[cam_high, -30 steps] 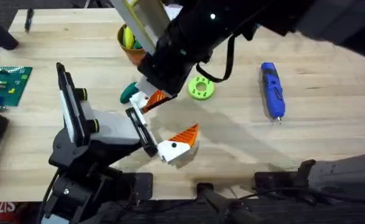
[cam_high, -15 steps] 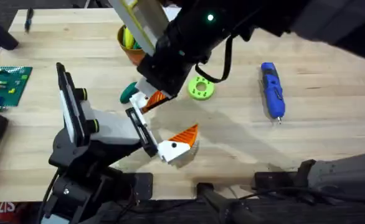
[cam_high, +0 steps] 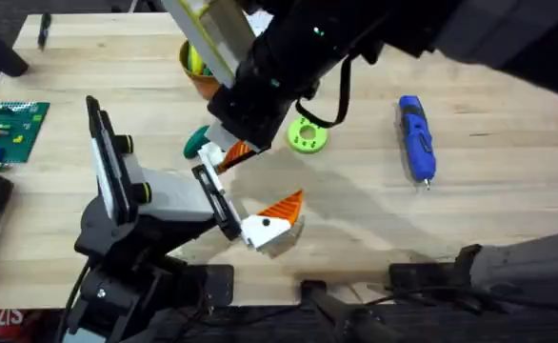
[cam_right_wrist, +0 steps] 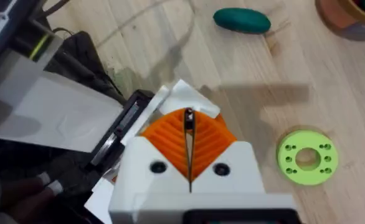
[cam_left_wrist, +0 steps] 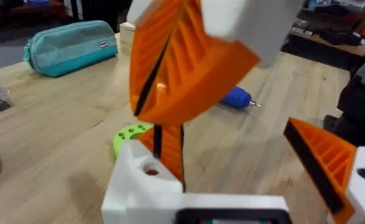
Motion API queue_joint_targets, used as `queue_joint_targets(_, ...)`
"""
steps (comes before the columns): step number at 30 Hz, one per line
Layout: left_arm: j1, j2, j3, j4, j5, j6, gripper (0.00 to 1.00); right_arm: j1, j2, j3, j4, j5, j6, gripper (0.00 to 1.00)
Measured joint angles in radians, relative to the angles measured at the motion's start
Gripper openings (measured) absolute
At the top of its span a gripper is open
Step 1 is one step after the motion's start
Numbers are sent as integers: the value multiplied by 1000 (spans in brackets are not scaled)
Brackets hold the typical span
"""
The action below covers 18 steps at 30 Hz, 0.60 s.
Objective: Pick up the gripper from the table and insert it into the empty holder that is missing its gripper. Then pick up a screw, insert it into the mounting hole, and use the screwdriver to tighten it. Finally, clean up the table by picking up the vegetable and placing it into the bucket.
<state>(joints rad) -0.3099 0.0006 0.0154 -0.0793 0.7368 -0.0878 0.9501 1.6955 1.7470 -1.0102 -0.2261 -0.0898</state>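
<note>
The right gripper, jaws closed on a screw, hovers at the left gripper's mounting hole; the vegetable lies nearby on the tabletop. The left jaws are open.

Right arm: black housing, one green indicator light lit, black cable looping off it. Right gripper: white fingers, orange ribbed pads, dark screw holes in the white base. Left arm: black links with a white wrist section.
</note>
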Motion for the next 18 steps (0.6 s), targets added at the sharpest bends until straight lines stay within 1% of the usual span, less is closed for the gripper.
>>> queue_joint_targets(10,0,0,0,0,0,0,986,0,42,0,0,-1,0,8)
queue_joint_targets(18,0,0,0,0,0,0,986,0,44,0,0,-1,0,8)
